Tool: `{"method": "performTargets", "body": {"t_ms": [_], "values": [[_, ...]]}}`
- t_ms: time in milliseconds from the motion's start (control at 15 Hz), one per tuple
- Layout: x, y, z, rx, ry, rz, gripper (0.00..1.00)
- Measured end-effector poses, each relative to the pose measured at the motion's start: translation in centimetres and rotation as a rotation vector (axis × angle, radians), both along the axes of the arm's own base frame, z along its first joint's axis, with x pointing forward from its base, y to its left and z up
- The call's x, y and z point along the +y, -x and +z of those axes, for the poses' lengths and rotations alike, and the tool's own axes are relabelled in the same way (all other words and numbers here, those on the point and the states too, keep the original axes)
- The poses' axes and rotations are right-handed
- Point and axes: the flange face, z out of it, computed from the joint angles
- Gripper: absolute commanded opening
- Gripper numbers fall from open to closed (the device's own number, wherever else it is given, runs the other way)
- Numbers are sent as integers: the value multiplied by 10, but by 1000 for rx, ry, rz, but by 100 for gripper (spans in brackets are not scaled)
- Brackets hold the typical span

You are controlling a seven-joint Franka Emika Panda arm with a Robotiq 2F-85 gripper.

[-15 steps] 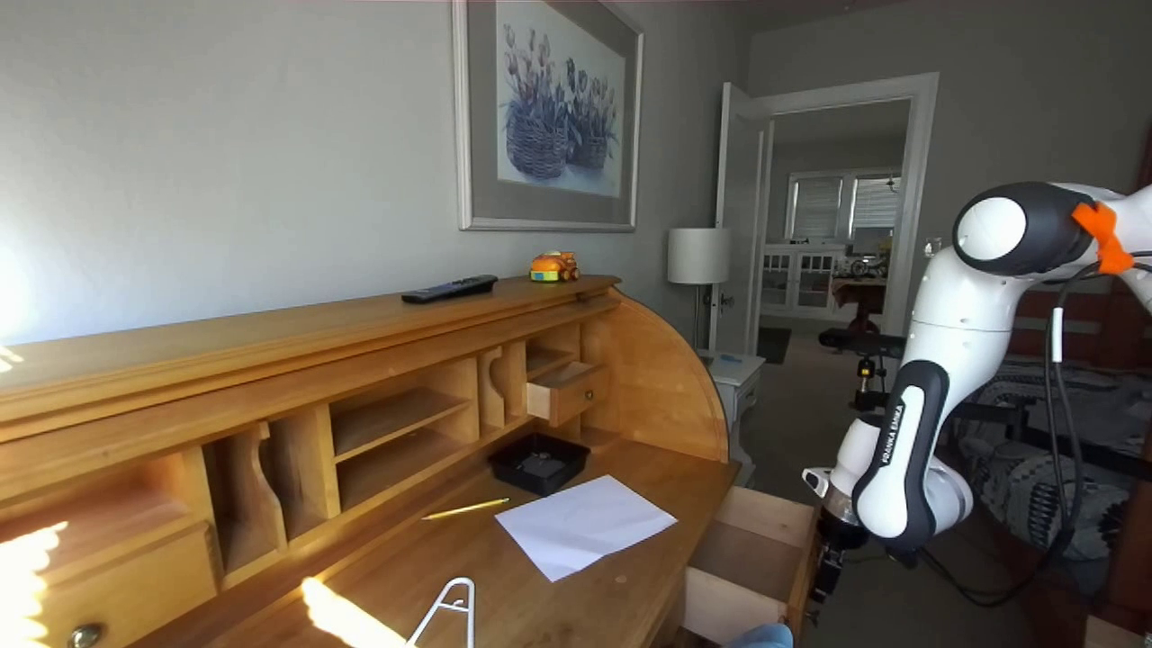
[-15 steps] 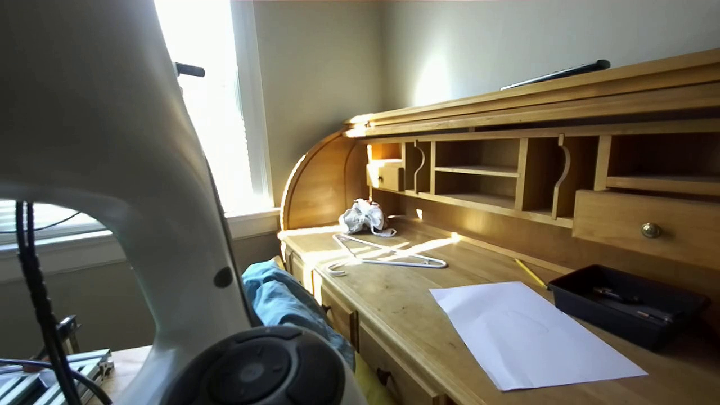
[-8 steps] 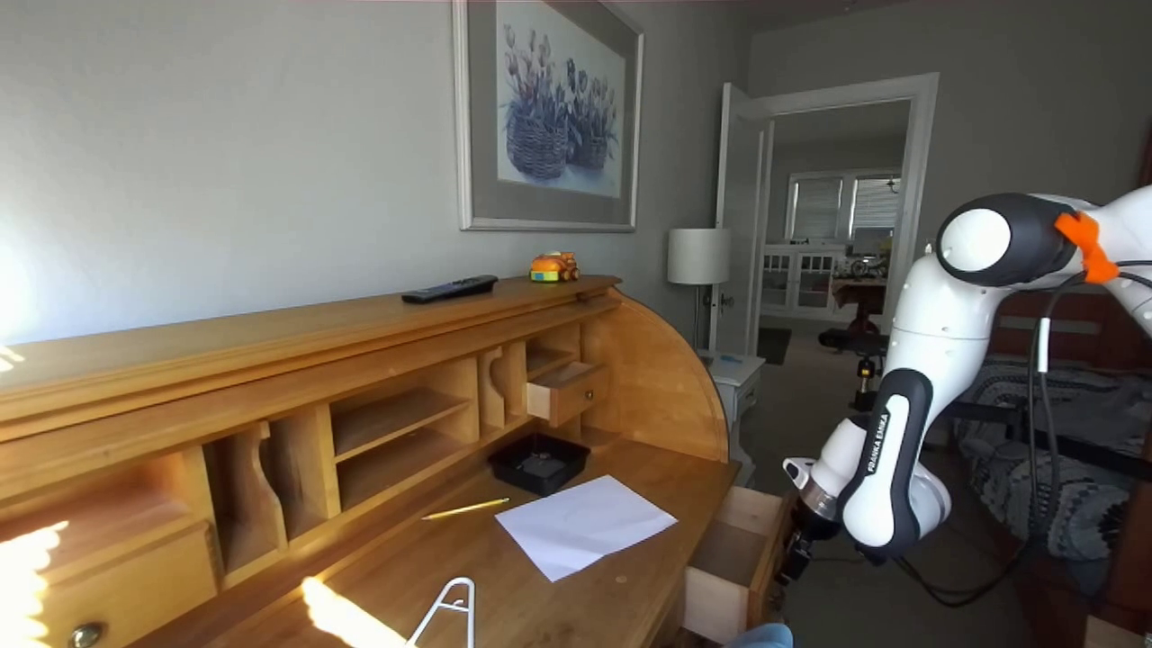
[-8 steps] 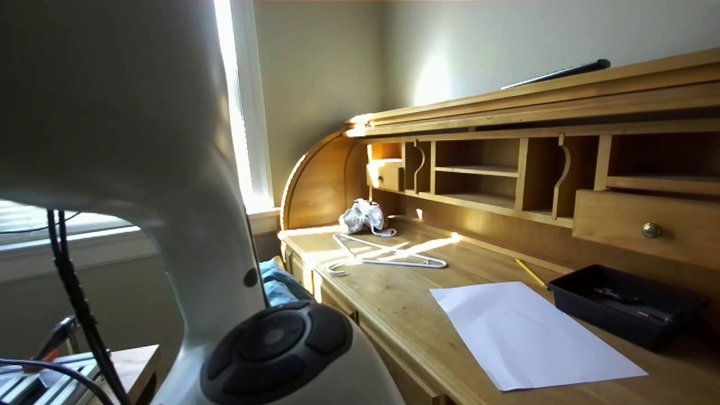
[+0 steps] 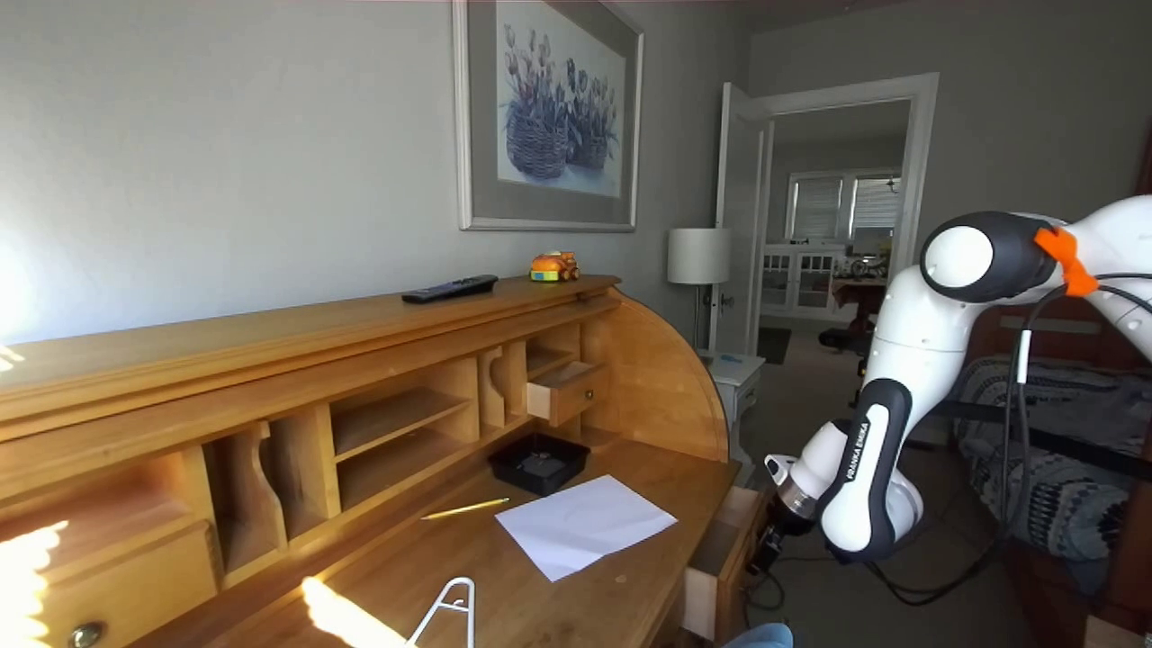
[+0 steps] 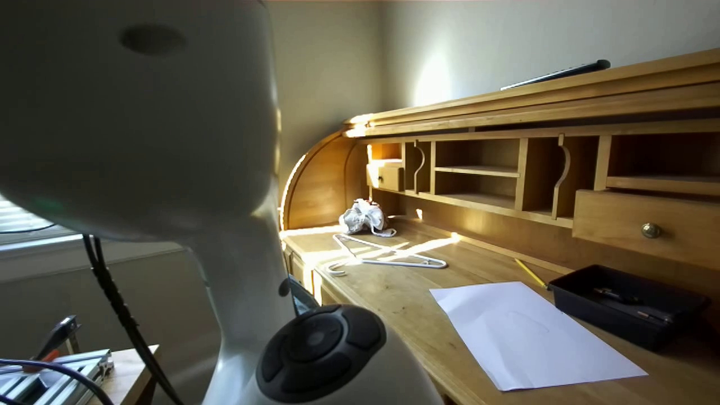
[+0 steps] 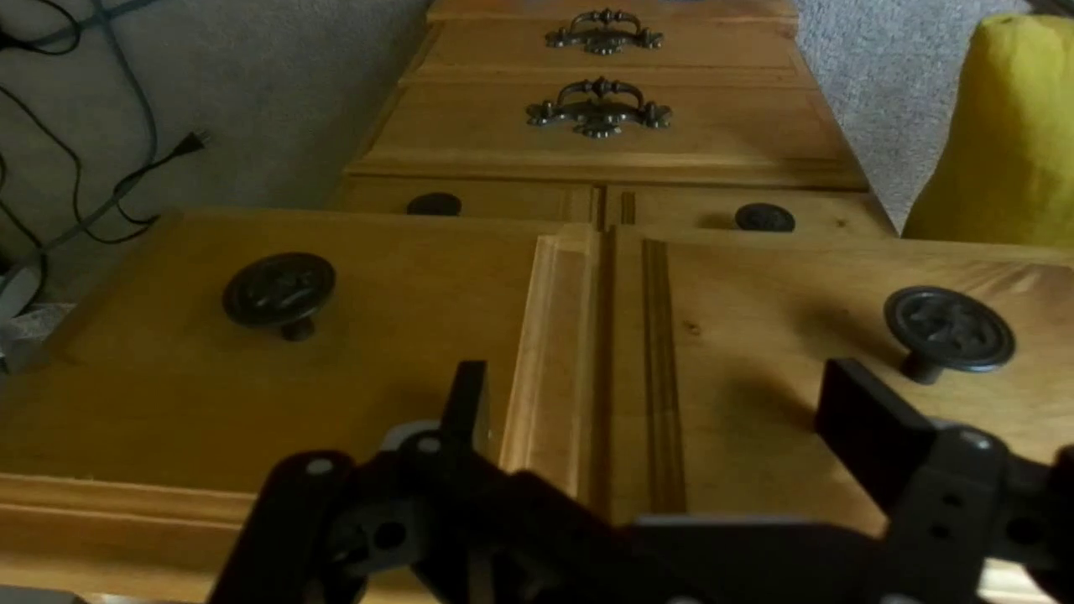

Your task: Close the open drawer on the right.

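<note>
Jaws spread wide, gripping nothing, face the drawer, which stands partly out at the right of the desk, below its top. I'd call this the shove home, with some travel left. They stand between its two knobs, but from here I can't tell whether the fingers touch it. If one presses ahead of the other, the drawer could skew and jam. If the push climbs, the fingers might slide off over its rim. As it goes flush, the wrist could strike the desk's edge before it is fully home. Something blue shows close by on the near side and might snag the arm. A hard slam could roll the pencil beside the paper, or jolt the toy high on the far end of the desk.
</note>
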Motion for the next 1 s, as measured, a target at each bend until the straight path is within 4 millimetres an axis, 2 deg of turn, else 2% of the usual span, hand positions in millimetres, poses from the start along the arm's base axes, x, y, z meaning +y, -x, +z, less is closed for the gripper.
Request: {"method": "performTargets", "body": {"t_ms": [667,1000], "values": [[3,-52,0,-96,-16,-19,100],[7,-62,-10,-121,-62,-60,100]]}}
